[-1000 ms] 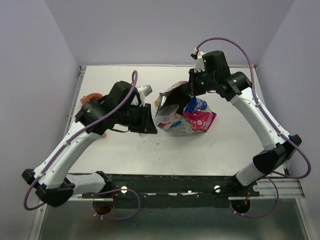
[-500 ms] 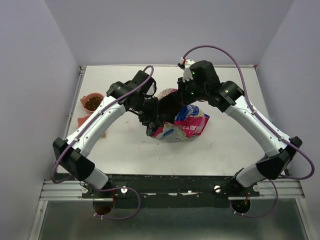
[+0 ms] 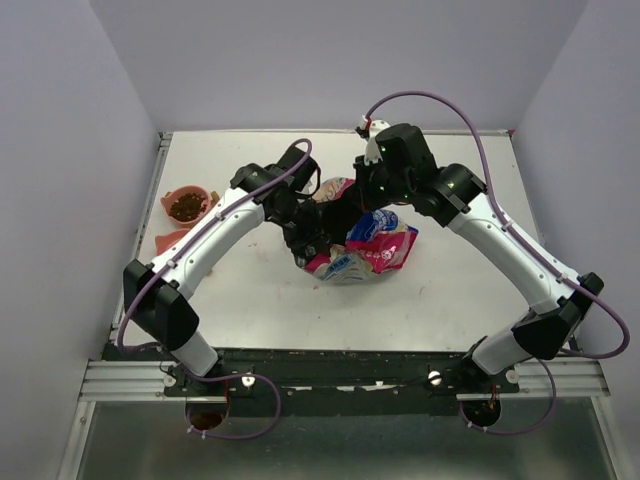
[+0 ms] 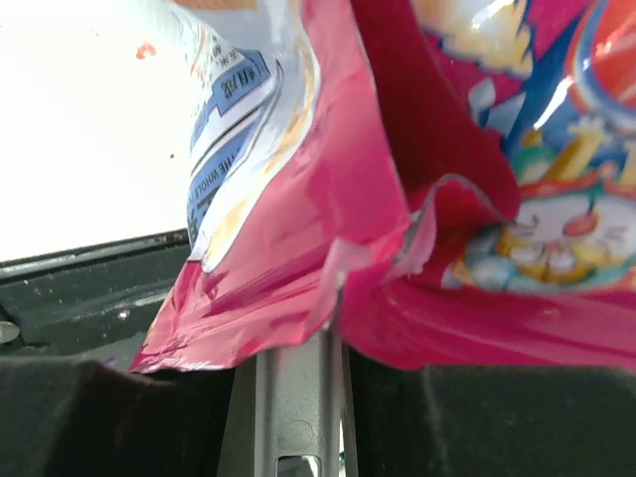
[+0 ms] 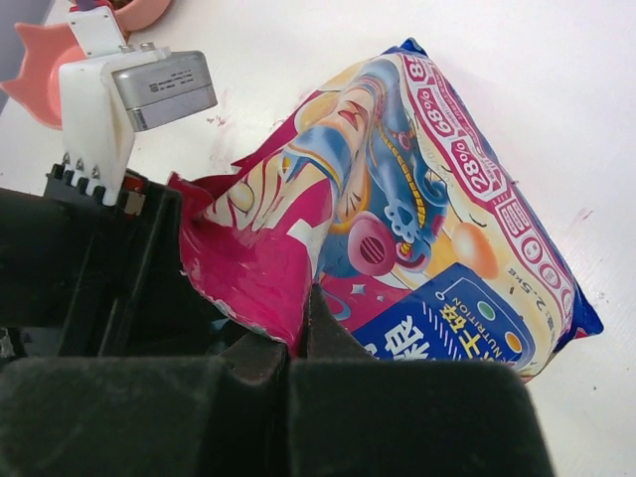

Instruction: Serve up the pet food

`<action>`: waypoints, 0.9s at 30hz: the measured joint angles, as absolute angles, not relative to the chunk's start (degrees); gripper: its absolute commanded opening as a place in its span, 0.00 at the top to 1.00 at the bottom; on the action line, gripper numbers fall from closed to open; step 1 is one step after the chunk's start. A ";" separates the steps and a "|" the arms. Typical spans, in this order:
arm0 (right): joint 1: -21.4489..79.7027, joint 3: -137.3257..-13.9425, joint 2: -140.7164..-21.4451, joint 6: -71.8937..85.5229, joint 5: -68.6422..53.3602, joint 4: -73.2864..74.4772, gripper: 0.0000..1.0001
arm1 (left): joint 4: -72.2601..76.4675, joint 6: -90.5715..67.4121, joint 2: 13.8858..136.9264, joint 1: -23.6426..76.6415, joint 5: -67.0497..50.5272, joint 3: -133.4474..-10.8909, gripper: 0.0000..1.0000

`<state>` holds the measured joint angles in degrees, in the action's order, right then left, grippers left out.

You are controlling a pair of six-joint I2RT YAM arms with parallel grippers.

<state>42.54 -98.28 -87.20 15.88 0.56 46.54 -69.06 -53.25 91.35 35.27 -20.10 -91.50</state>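
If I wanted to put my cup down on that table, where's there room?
Bare tabletop lies on the near side of the pet food bag, between the left arm and the right arm, and right of the bag. The far strip behind the pink bowl of kibble is free. Crowded: the centre, where both arms meet the bag.

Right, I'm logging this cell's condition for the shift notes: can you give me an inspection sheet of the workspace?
Surface: white table, a few small reddish marks.
Job's things: kibble in a pink bowl at far left; bag held up mid-table.
Clutter: second pink piece beside the bowl, partly hidden by the left arm.
Grippers: right gripper shut on the bag's torn edge; left gripper at the bag's mouth, state unclear.
Cables: purple cables loop along both arms, no snag seen.
Surroundings: plain lilac walls; metal rail at the near edge.
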 measured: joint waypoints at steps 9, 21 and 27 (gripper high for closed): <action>43.00 -98.24 -87.48 20.78 2.68 46.85 1.00 | -60.12 -53.67 98.45 36.23 -12.53 -92.14 1.00; 43.07 -96.36 -87.42 24.62 9.85 45.93 1.00 | -34.63 -43.48 92.14 39.70 2.76 -78.39 1.00; 43.13 -95.55 -86.80 27.81 11.88 45.30 1.00 | -21.76 -34.98 83.59 40.51 8.49 -67.46 1.00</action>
